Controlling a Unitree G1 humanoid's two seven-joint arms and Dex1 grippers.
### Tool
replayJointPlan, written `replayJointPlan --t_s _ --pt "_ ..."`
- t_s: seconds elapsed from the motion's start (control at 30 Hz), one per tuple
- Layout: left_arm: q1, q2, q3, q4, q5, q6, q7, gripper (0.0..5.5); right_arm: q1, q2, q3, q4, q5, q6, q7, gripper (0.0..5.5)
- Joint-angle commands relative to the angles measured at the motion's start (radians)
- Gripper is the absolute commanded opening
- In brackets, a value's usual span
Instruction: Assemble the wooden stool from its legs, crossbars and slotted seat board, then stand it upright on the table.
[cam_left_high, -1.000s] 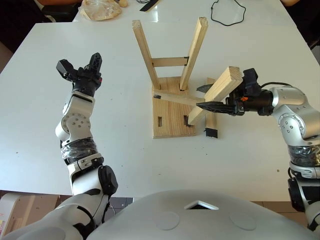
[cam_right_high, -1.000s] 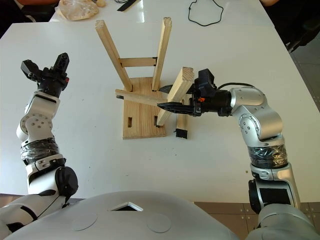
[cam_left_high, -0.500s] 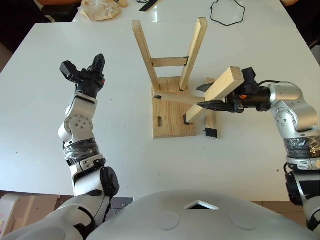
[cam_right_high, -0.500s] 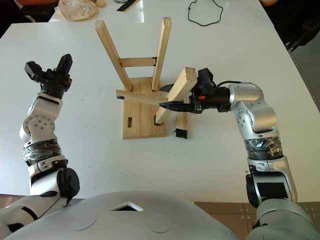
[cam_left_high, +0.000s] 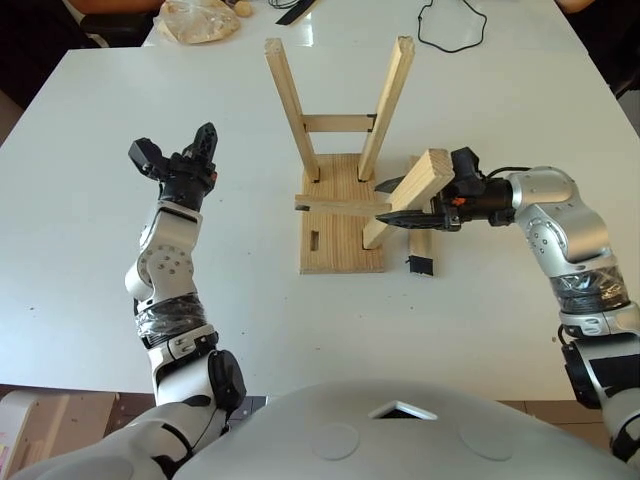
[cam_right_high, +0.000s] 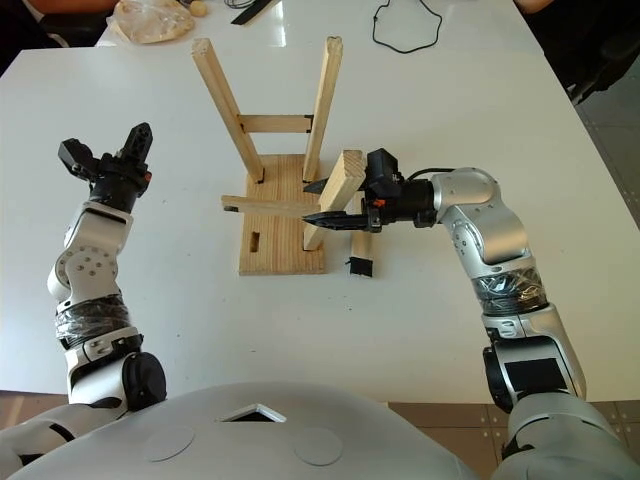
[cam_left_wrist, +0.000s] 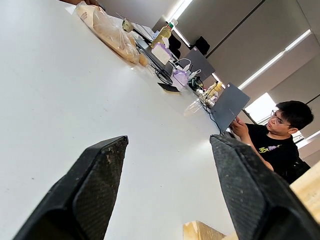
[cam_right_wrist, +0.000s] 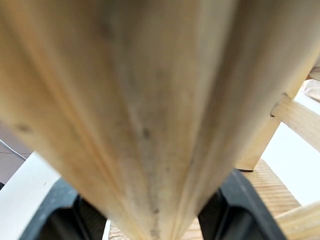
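- the slotted seat board (cam_left_high: 338, 256) lies flat at the middle of the white table (cam_left_high: 90, 260), with one open slot (cam_left_high: 314, 240) showing near its left edge.
- two legs stand up from the board's far edge, leaning apart: the far-left leg (cam_left_high: 288, 105) and the far-right leg (cam_left_high: 388, 100). a short crossbar (cam_left_high: 338, 124) joins them.
- our right gripper (cam_left_high: 386, 201) reaches in from the table's right side. its two fingers are closed around a third leg (cam_left_high: 408, 192), one finger on each face.
- that third leg is tilted, with its upper end toward the right edge. its lower end meets the board near the board's right edge, and we cannot tell whether it sits in a slot.
- in the right wrist view the third leg (cam_right_wrist: 150, 100) runs between the dark finger pads (cam_right_wrist: 235, 212), with the seat board (cam_right_wrist: 260, 187) beyond.
- a thin crossbar (cam_left_high: 330, 206) runs from the third leg across the board toward its left edge, lifted above the wood.
- a loose wooden piece (cam_left_high: 421, 244) with a dark end lies on the table just beside the board's right edge, under the right gripper.
- our left gripper (cam_left_high: 178, 150) is raised over the left part of the table, well apart from the stool parts. its fingers (cam_left_wrist: 95, 190) are spread wide and hold nothing.
- a plastic bag (cam_left_high: 200, 18) sits by the far-left corner, and a black cable (cam_left_high: 450, 25) lies along the far edge.
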Motion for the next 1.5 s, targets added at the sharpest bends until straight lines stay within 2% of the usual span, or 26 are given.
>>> replayJointPlan --t_s 0.03,0.17,0.27,0.3,0.47,0.57,0.63,0.7,0.8,0.9,1.0,1.1,1.2,1.27,1.33,1.37,1.5 --pt "0.058 -0.056 -0.034 -0.052 0.009 -0.015 0.022 3.05 0.065 0.016 0.127 0.097 -0.105 0.136 -0.033 2.04" --pt "0.114 -0.112 -0.047 -0.100 0.005 -0.034 0.041 3.05 0.078 0.011 0.158 0.148 -0.144 0.096 -0.035 2.04" --pt "0.163 -0.143 -0.032 -0.114 0.009 -0.072 0.056 3.05 0.035 0.000 0.134 0.162 -0.133 0.054 -0.008 2.04" --pt "0.172 -0.150 -0.026 -0.114 0.009 -0.087 0.059 3.05 0.016 -0.001 0.123 0.167 -0.135 0.026 -0.005 2.33" --pt "0.176 -0.144 0.028 -0.068 0.005 -0.161 0.068 3.05 -0.025 -0.032 0.012 0.051 -0.067 0.055 0.007 3.05" --pt "0.205 -0.134 0.077 -0.046 0.008 -0.212 0.071 3.05 -0.002 -0.088 -0.045 -0.029 -0.060 0.106 -0.008 3.56" --pt "0.210 -0.125 0.094 -0.025 0.013 -0.233 0.070 3.05 0.092 -0.170 -0.091 -0.070 -0.096 0.106 -0.021 3.56" --pt "0.227 -0.121 0.101 -0.024 0.017 -0.245 0.068 3.05 0.178 -0.217 -0.124 -0.103 -0.152 0.102 -0.081 3.56" --pt "0.262 -0.123 0.108 -0.030 0.025 -0.263 0.075 3.05 0.269 -0.184 -0.172 -0.205 -0.179 0.158 -0.245 3.56" --pt "0.279 -0.135 0.121 -0.029 0.025 -0.285 0.093 3.05 0.330 -0.070 -0.196 -0.338 -0.193 0.273 -0.486 3.56" --pt "0.290 -0.136 0.113 -0.031 0.047 -0.298 0.105 3.05 0.353 0.049 -0.168 -0.409 -0.238 0.380 -0.691 3.56" --pt "0.293 -0.067 0.027 -0.038 0.243 -0.332 0.134 3.05 0.376 0.140 -0.129 -0.416 -0.313 0.439 -0.855 3.56" --pt "0.268 0.045 -0.099 -0.102 0.487 -0.324 0.157 3.05 0.408 0.177 -0.103 -0.438 -0.367 0.472 -0.944 3.56" --pt "0.227 0.218 -0.267 -0.134 0.818 -0.314 0.168 3.05 0.427 0.198 -0.102 -0.451 -0.396 0.445 -0.986 3.56" --pt "0.133 0.421 -0.455 -0.160 1.149 -0.428 0.058 3.05 0.419 0.238 -0.148 -0.450 -0.402 0.405 -1.037 3.56" --pt "0.074 0.481 -0.513 -0.170 1.232 -0.477 -0.004 3.05 0.411 0.251 -0.180 -0.444 -0.397 0.400 -1.056 3.56" --pt "-0.079 0.560 -0.620 -0.172 1.358 -0.582 -0.124 3.05 0.377 0.249 -0.249 -0.403 -0.389 0.357 -1.076 3.56"
